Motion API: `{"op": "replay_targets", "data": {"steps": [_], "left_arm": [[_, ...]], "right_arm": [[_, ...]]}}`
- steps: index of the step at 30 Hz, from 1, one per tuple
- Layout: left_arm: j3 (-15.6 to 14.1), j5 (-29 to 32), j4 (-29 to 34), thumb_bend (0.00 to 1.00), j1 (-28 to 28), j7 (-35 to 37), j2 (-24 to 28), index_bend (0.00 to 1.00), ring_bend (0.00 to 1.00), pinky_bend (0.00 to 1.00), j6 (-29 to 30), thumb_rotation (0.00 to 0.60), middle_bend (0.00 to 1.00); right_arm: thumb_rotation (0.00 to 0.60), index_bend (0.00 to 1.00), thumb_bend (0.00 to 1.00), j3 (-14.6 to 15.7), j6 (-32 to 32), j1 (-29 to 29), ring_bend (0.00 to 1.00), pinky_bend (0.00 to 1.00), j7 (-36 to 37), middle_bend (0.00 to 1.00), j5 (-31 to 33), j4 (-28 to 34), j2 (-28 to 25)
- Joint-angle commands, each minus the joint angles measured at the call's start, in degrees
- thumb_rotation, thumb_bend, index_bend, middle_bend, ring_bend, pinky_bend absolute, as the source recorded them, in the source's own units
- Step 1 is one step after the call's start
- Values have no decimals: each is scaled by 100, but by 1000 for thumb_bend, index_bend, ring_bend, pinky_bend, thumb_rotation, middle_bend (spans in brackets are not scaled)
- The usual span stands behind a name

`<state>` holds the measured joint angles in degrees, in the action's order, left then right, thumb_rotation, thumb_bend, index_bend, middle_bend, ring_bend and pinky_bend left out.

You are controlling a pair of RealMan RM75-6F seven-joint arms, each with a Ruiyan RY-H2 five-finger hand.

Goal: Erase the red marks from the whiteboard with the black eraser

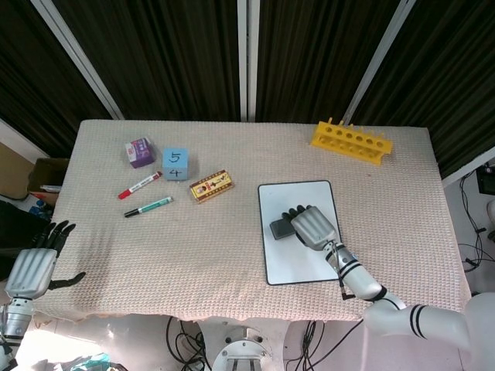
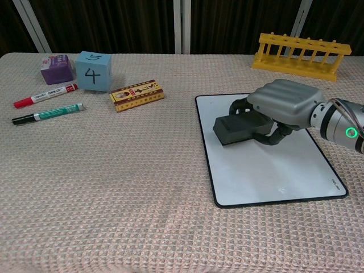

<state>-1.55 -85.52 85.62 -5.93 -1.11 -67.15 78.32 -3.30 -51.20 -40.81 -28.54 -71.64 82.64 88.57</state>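
The whiteboard point(image 1: 305, 259) point(image 2: 267, 170) lies flat at the right of the table, white with a black rim. No red marks show on its bare surface. My right hand point(image 1: 311, 225) point(image 2: 282, 104) grips the black eraser point(image 1: 281, 229) point(image 2: 239, 127) and presses it on the board's left middle part. My left hand point(image 1: 32, 268) hangs off the table's left front corner, fingers spread, holding nothing. The chest view does not show it.
A yellow rack point(image 1: 351, 141) point(image 2: 300, 49) stands at the back right. Left of the board lie a small yellow box point(image 1: 211, 185) point(image 2: 137, 94), a blue cube point(image 1: 175, 164) point(image 2: 92, 70), a purple box point(image 1: 140, 151) point(image 2: 56, 69), a red marker point(image 1: 139, 185) point(image 2: 44, 95) and a green marker point(image 1: 148, 206) point(image 2: 48, 114).
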Motion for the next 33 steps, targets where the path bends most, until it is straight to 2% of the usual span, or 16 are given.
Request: {"op": "replay_targets", "data": {"steps": [1,8,12,15,18,22,25,33], "left_arm": [[-11,-18,36,124,-24,-48,0,83,17,168,-32,470,52],[16,-77,161,125,-27,-163,32,83,17,169,74,470,52],[31,-124,206,124,-4,-192,46,83,17,169,181,468,52],[36,-147,247,124,6,-219,65,83,17,169,230,468,52],[46,-182,270,125,13,-223,70,84,17,169,287,471,52],[84,-253,250,124,18,-236,31,84,17,169,412,472,52],[126,-289,234,124,11,-250,-1,83,17,169,490,471,52],[170,-278,238,125,-27,-351,-75,84,17,168,488,468,52]], "right_arm": [[600,660,441,278,144,127,443,515,-108,568,75,621,-562],[600,672,439,670,154,289,450,520,-152,577,-71,1536,-1398],[600,672,440,726,-267,515,450,520,260,577,-504,1800,-1794],[600,672,440,669,-777,744,450,520,741,577,-859,1707,-2036],[600,672,440,571,-1278,977,449,520,1212,577,-1072,1262,-2149],[600,674,438,479,-1720,1289,448,520,1724,575,-1080,294,-2086],[600,678,430,465,-1687,1409,448,517,2097,568,-996,-208,-1970],[600,660,413,291,-1430,1494,447,480,2426,541,-740,-1588,-1355]]}}
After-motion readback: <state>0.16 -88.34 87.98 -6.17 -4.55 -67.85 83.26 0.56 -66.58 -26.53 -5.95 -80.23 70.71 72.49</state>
